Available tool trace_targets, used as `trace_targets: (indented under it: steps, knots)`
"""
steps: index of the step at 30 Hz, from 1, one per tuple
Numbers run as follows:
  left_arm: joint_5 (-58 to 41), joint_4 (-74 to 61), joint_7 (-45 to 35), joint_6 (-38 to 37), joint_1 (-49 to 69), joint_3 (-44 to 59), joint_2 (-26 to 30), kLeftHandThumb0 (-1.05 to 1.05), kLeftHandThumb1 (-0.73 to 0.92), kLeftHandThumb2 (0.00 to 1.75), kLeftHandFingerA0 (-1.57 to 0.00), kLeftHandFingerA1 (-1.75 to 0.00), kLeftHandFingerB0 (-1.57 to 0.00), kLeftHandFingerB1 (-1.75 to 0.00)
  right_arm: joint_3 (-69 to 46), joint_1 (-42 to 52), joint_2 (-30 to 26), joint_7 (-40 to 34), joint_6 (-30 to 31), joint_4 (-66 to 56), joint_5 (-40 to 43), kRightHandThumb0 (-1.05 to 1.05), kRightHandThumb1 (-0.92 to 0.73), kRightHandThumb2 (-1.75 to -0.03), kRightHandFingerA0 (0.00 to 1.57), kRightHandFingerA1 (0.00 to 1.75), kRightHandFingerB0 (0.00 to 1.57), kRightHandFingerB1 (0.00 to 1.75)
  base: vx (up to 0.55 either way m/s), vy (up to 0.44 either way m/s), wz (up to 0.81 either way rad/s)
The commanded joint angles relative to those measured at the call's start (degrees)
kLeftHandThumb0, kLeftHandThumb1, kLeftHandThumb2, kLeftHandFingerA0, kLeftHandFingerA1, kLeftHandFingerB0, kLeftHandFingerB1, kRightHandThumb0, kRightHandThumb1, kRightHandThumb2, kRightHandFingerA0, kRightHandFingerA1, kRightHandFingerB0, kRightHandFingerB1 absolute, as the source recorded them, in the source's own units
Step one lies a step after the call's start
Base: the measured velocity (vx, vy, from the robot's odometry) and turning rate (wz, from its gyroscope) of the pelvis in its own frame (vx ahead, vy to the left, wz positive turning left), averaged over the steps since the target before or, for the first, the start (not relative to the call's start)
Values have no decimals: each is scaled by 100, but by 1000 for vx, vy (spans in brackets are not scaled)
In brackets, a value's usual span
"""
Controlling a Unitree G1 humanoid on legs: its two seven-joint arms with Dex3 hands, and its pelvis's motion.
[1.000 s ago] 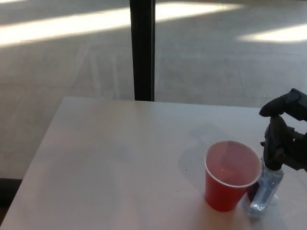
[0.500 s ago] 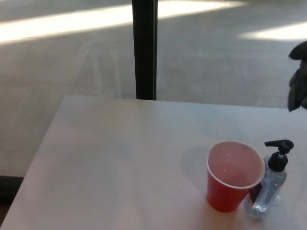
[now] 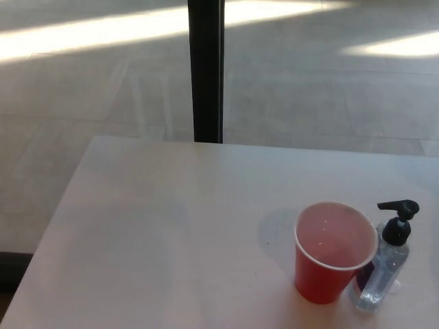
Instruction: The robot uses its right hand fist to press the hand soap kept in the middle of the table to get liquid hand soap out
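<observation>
Hands: neither the left nor the right hand shows in the head view, so the state of their fingers cannot be told, and no position of the soap relative to any finger can be given.

Hand soap bottle point(image 3: 387, 264): clear plastic body, upright, standing on the table at the lower right of the view. Some liquid is visible inside; a dark label shows on its left side.

Pump head point(image 3: 398, 219): black, standing raised on the bottle's neck, spout pointing to picture left over the cup's rim.

Red cup point(image 3: 333, 252): upright, open mouth, white rim, pale pink interior. It stands just beside the bottle, on its left, overlapping the bottle's lower left in the picture; contact cannot be told.

Table point(image 3: 171, 240): white, flat top; its far edge runs across the middle of the view.

Black post point(image 3: 206, 68): vertical, rising behind the table's far edge.

Floor point(image 3: 82, 103): grey, with bright bands of sunlight across the top of the view.
</observation>
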Motion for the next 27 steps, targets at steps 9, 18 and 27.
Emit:
trace_targets:
  steps: [9, 18, 27]
  knots:
    - [-51, -10, 42, 21, -67, 46, 159, -34, 52, 111, -88, -97, -64, -83, -1538, 2091, 252, -1664, -2470, 3972, -1063, -41, -71, -62, 106, 154, 76, 68, 0, 0, 0]
    - [-29, -47, 65, 61, -97, 26, 158, -35, 52, 110, -87, -97, -63, -82, -1797, 2295, 695, -2377, -2420, 4915, -729, -43, -77, -63, 84, 116, 52, 72, 0, 0, 0]
    - [-41, -88, 37, 32, -25, 44, 156, -36, 52, 111, -88, -96, -63, -82, -1470, 2439, 1206, -1761, -2402, 5379, -639, -35, -69, -60, 84, 109, 63, 87, 0, 0, 0]
